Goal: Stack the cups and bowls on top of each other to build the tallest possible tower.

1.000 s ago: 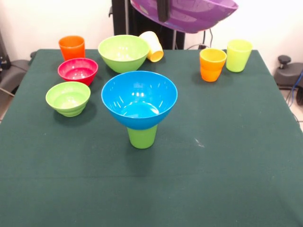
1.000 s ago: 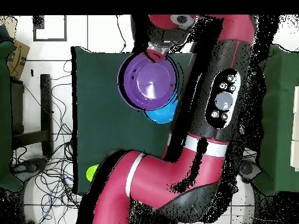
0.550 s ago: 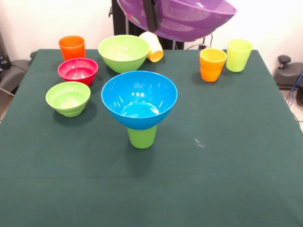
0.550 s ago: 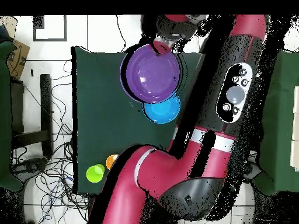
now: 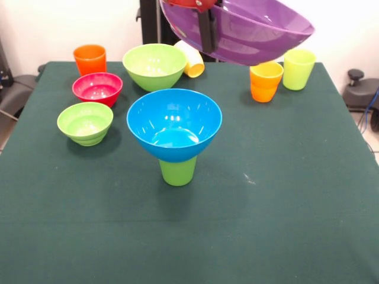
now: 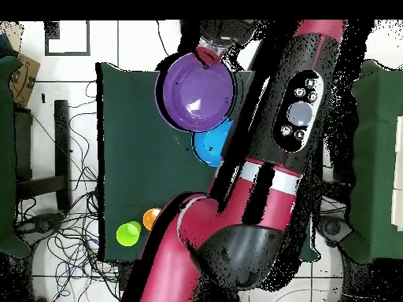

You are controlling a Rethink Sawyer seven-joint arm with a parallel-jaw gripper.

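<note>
Swinging rightward, gripper [image 5: 206, 29] pinching wide purple plastic bowl [image 5: 254, 29] above blue bowl [image 5: 174, 123] on green cup [image 5: 177, 170]; seven pieces unstacked.

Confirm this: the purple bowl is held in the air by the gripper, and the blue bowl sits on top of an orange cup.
Wrong on the cup. The front view shows the blue bowl sitting on a green cup, not an orange one. The rest holds: the gripper holds the purple bowl in the air.

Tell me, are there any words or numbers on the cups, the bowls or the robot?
None can be read. The cups and bowls, like the blue bowl and purple bowl, are plain. The arm carries round buttons, with no readable marks.
</note>
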